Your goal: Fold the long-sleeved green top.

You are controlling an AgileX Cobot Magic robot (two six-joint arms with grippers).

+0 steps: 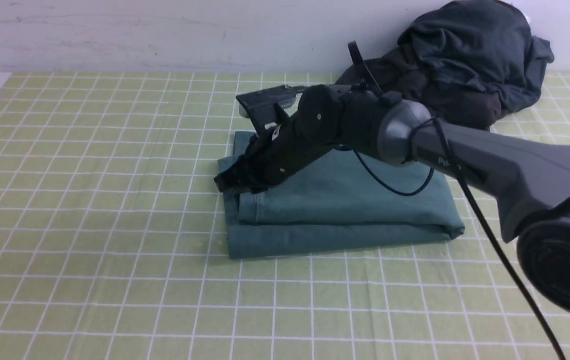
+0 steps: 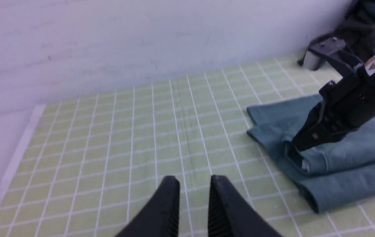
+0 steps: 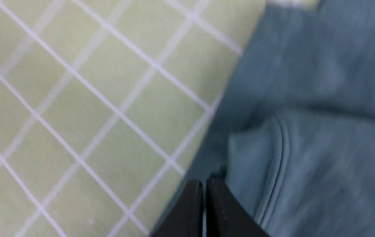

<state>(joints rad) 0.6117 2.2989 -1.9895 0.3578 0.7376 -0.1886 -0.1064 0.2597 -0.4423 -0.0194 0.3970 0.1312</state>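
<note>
Front view: right gripper (image 1: 225,182) pressed together, empty, tips at left edge of folded green long-sleeved top (image 1: 345,210). Left gripper (image 2: 190,184) slightly parted, empty, well apart from it.

Right arm reaching forward-left, claw (image 1: 229,182) angled down, jaws closed. Left claw (image 2: 192,184) slightly parted, empty.

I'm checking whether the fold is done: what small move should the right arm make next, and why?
Probably lift the right gripper straight up and back off. Its jaws are shut with no cloth between them, and the green long-sleeved top already lies as a neat folded rectangle on the checked tablecloth, so further pressing seems unneeded.
</note>
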